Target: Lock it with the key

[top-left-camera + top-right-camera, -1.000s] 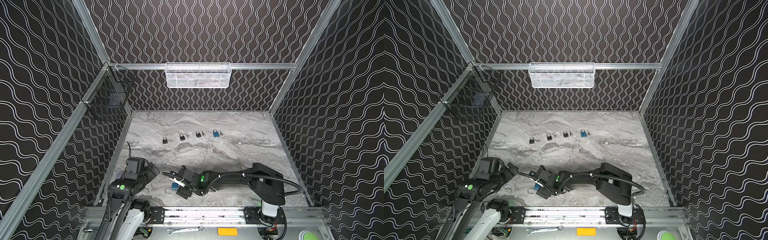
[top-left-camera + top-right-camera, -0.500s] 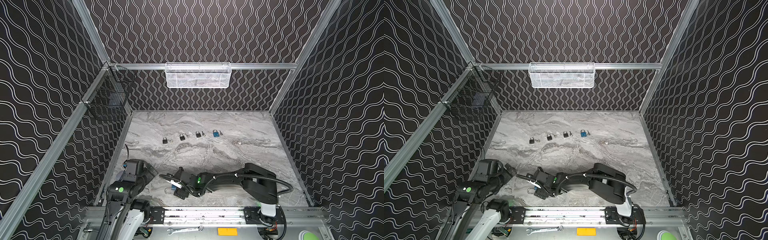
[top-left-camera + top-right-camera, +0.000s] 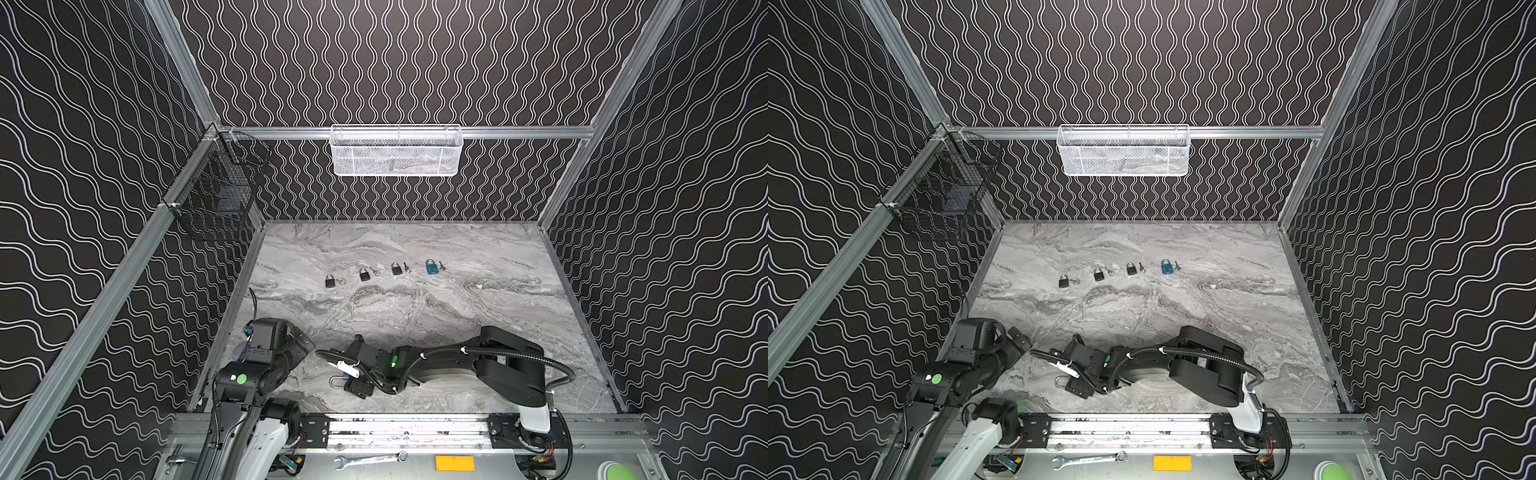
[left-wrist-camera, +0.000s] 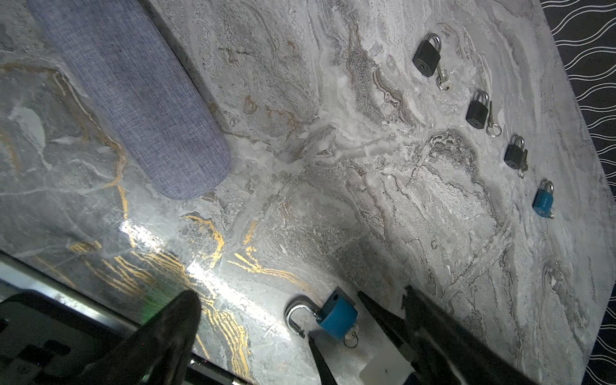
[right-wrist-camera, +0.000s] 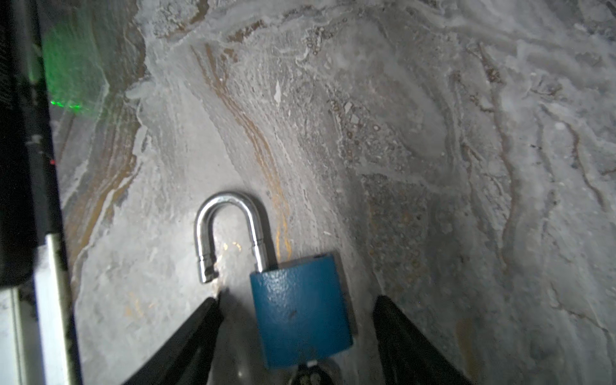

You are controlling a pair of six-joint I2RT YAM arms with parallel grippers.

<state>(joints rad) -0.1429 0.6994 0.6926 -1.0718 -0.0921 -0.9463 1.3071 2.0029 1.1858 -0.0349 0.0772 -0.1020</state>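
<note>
In a top view the right gripper (image 3: pixel 348 377) lies low on the bench (image 3: pixel 415 316), a blue padlock (image 3: pixel 335 381) between its fingers. The left wrist view shows the left gripper (image 4: pixel 191 240) spread wide, holding nothing. In the right wrist view the right gripper's jaws straddle the padlock without touching it, its shackle (image 5: pixel 230 230) open ahead of the tips and its key (image 5: pixel 310 373) toward the palm.

The blue padlock (image 5: pixel 300 310) lies flat on the bench (image 3: pixel 457 316), well apart from the far row of padlocks (image 3: pixel 397 269), on the near side of it and about in line with its left end. Its silver shackle (image 5: pixel 226 206) is open: one leg sits in the square body, and the notched free end is swung clear beside it. The key (image 4: pixel 350 336), with a small ring, sits in the face opposite the shackle.
</note>
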